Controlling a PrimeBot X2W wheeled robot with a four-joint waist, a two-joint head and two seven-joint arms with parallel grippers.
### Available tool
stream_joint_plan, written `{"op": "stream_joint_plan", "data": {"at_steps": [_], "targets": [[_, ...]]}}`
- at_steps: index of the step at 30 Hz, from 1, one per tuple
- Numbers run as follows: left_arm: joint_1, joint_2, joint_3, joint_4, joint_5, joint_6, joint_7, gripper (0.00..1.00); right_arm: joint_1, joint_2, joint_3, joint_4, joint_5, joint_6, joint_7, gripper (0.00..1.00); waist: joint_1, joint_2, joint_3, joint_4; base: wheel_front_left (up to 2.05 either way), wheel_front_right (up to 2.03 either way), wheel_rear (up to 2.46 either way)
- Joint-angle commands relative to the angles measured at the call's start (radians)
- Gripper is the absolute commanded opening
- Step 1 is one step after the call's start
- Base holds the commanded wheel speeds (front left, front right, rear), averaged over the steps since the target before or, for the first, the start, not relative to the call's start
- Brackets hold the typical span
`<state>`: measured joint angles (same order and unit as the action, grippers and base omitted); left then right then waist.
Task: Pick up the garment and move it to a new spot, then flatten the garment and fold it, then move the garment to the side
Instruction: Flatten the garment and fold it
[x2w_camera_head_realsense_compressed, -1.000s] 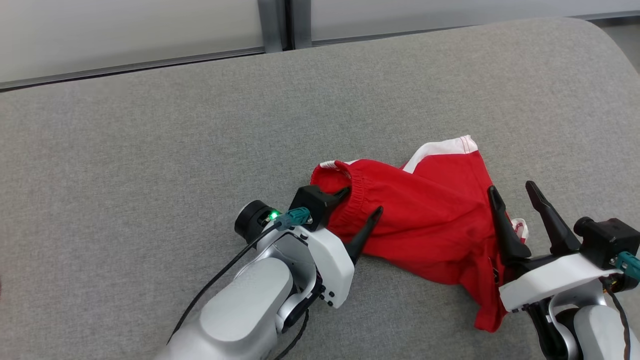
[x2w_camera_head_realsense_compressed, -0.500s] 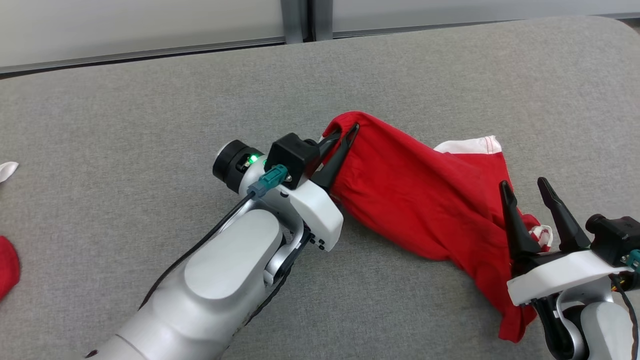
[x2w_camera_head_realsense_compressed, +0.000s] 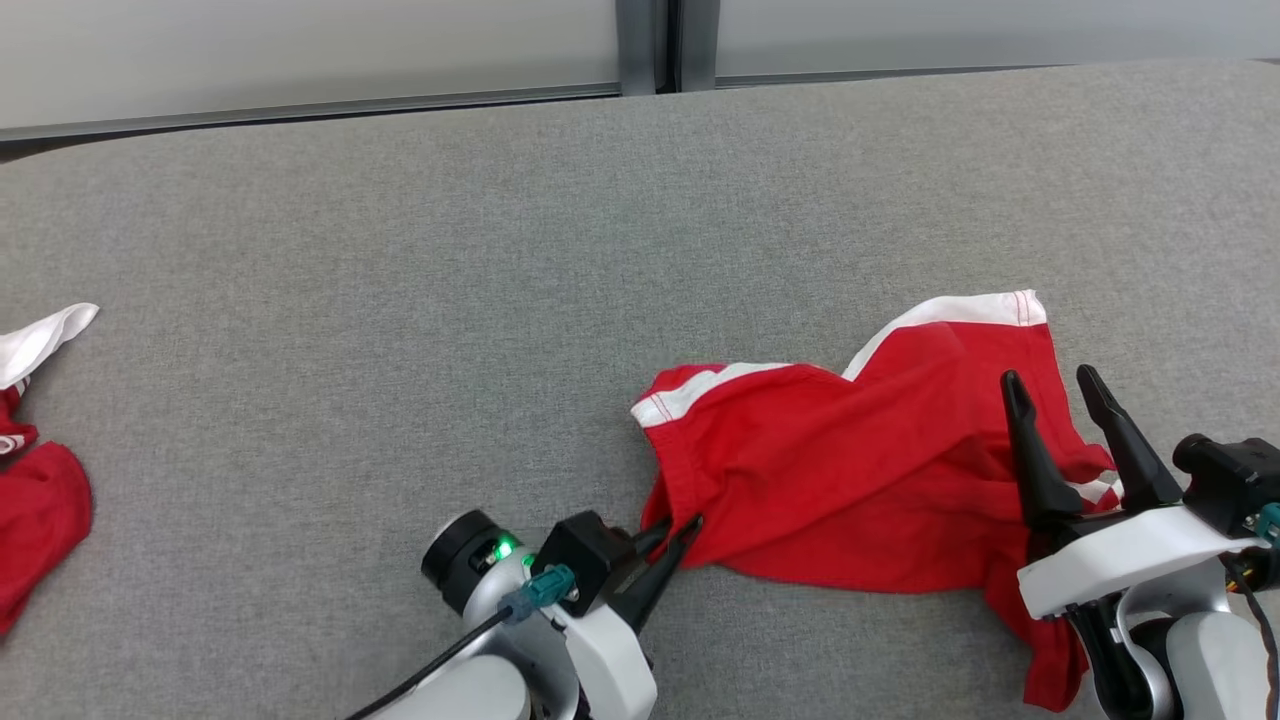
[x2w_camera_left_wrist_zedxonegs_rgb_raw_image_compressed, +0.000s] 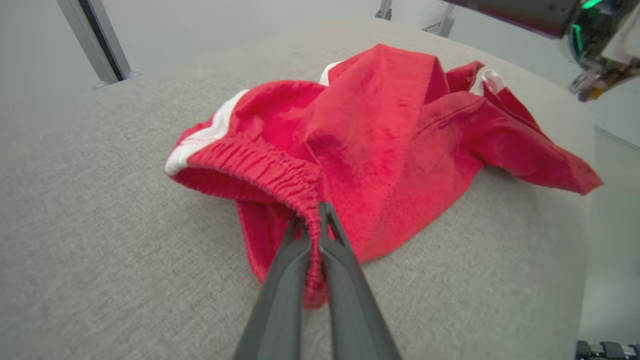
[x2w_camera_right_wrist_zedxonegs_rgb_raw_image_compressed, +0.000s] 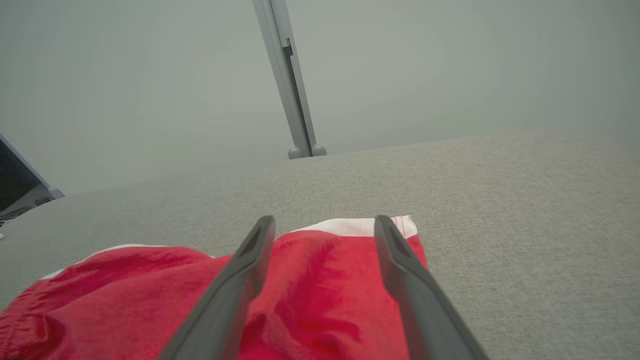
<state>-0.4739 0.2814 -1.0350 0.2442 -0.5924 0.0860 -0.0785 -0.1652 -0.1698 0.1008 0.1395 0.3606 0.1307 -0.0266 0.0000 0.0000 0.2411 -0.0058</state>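
Flattening step, looks like: left gripper (x2w_camera_head_realsense_compressed: 681, 524) pinched tight on red shorts (x2w_camera_head_realsense_compressed: 850, 480) at waistband (x2w_camera_left_wrist_zedxonegs_rgb_raw_image_compressed: 260, 167). Right gripper (x2w_camera_head_realsense_compressed: 1048, 376) wide open, empty. Next up: let go of waistband.

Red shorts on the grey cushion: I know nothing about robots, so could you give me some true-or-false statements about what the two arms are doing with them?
1. The left arm's fingers are shut on the elastic waistband of the red shorts with white trim. True.
2. The right arm's fingers are clamped on the shorts. False: they stand apart over the fabric, gripping nothing.
3. The shorts lie flat and neatly folded. False: they are crumpled.
4. Another red-and-white cloth lies at the far left of the grey fabric surface. True.
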Motion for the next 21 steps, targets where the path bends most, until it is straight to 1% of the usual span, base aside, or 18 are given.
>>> {"op": "stream_joint_plan", "data": {"at_steps": [1,5,8,12,15,16,17,19,21], "targets": [[0.007,0.013,0.000,-0.003,-0.003,0.007,0.004,0.00,0.007,-0.003,-0.004,-0.003,-0.002,0.000,0.002,1.00,0.0000,0.0000,0.000,0.002,0.00,0.00,0.00],[0.070,0.037,-0.021,-0.012,-0.028,0.014,0.040,0.00,0.012,-0.002,0.003,0.000,-0.001,0.000,0.008,1.00,0.0000,0.0000,-0.010,0.003,0.00,0.00,0.00],[0.111,0.055,-0.020,0.007,-0.050,0.030,0.050,0.00,0.014,-0.002,0.006,0.001,-0.001,0.000,0.012,1.00,0.0000,0.0000,-0.017,0.000,0.00,0.00,0.00],[0.140,0.079,-0.005,0.044,-0.057,0.058,0.039,0.00,0.020,-0.002,0.000,-0.003,-0.002,0.000,0.015,1.00,0.0000,0.0000,-0.024,0.002,0.00,0.00,0.00],[0.146,0.086,0.009,0.080,-0.065,0.074,0.030,0.00,0.026,-0.004,-0.004,-0.003,-0.003,0.000,0.017,1.00,0.0000,0.0000,-0.031,0.004,0.00,0.00,0.00],[0.149,0.082,0.020,0.089,-0.073,0.080,0.019,0.78,0.028,-0.005,-0.004,-0.003,-0.003,0.000,0.017,1.00,0.0000,0.0000,-0.034,0.004,0.00,0.00,0.00],[0.150,0.078,0.028,0.092,-0.076,0.083,0.009,1.00,0.029,-0.006,-0.005,-0.004,-0.003,0.000,0.018,1.00,0.0000,0.0000,-0.037,0.004,0.00,0.00,0.00],[0.155,0.065,0.049,0.090,-0.091,0.090,-0.023,1.00,0.033,-0.007,-0.007,-0.006,-0.004,0.000,0.020,1.00,0.0000,0.0000,-0.045,0.003,0.00,0.00,0.00],[0.159,0.058,0.079,0.086,-0.104,0.107,-0.063,1.00,0.038,-0.007,-0.010,-0.008,-0.005,0.000,0.023,1.00,0.0000,0.0000,-0.054,0.003,0.00,0.00,0.00]]}}
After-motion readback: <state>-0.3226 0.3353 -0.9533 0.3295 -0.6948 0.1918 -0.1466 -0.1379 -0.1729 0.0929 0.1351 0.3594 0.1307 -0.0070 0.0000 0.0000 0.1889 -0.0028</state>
